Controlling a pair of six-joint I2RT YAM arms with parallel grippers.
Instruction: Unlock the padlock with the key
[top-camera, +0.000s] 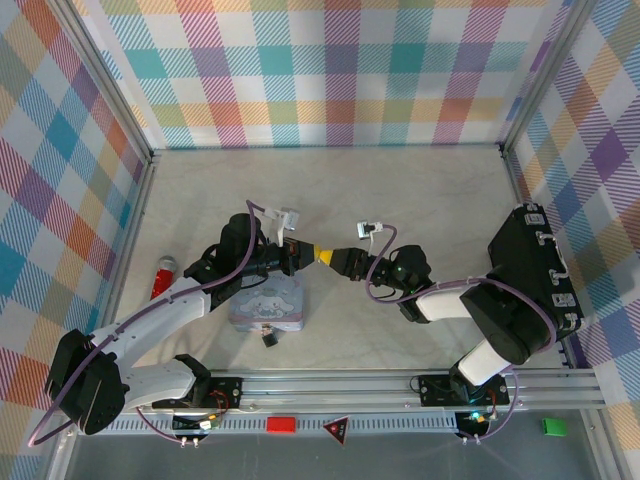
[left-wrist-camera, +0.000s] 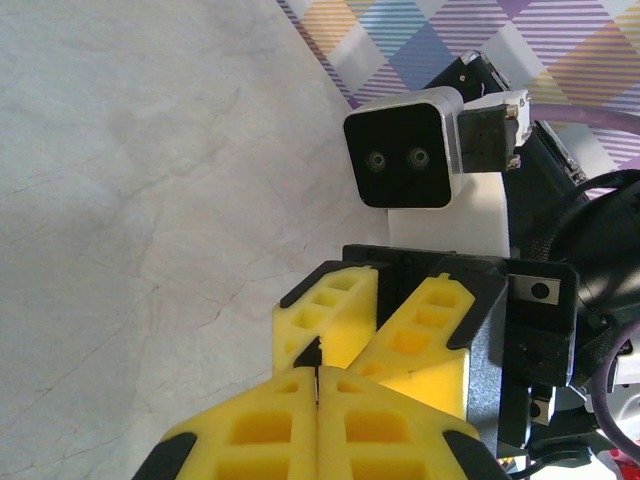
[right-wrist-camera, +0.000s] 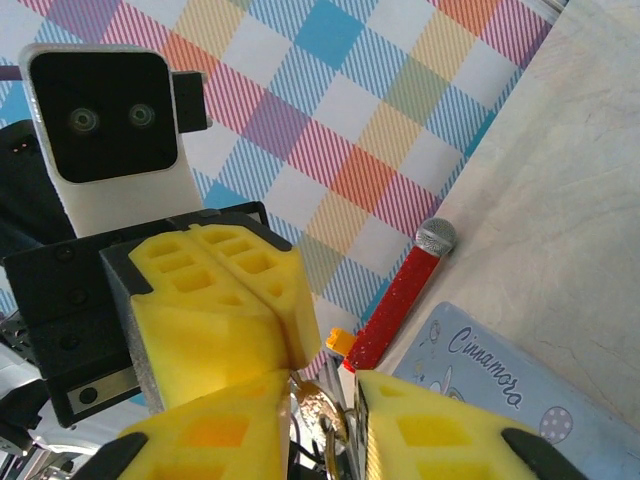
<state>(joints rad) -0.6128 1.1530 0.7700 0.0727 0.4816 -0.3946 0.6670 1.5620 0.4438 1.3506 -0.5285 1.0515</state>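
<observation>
key (right-wrist-camera: 318, 408) between yellow fingers (right-wrist-camera: 440, 432) of right tool (right-wrist-camera: 322, 400)

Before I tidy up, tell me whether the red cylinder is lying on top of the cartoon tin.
No, the red cylinder lies on the bare tabletop to the left of the tin, apart from it.

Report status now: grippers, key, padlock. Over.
Left gripper shut on key. Right gripper around key, grip unclear. Padlock on table beside tin, untouched.
</observation>
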